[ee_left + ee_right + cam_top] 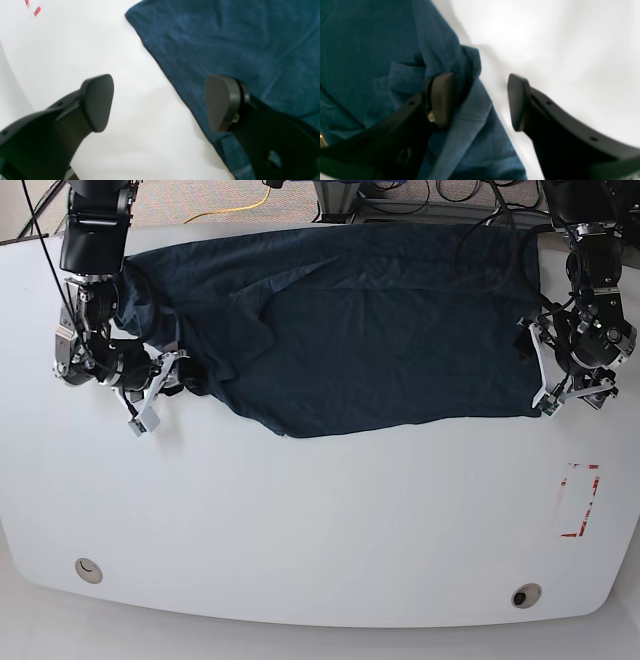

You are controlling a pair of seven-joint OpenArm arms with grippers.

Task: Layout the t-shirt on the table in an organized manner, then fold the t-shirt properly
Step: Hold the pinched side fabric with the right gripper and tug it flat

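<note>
**Dark t-shirt spread on white worktop, two pincers at its ends**

Left pincer (160,103): jaws wide apart, straddling the shirt's edge, one pad over cloth, one over bare worktop (87,50). Nothing gripped.

Right pincer (482,101): jaws parted; one pad above bunched sleeve cloth, the other over bare surface. No clamp visible.

T-shirt (370,330): navy-teal, wrinkled, laid broadly across the far half, one end rumpled.

Red dashed rectangle (580,500): near the corner, apart from cloth.

base overhead, wrist views close, sharing t-shirt (370,330) edges
</note>
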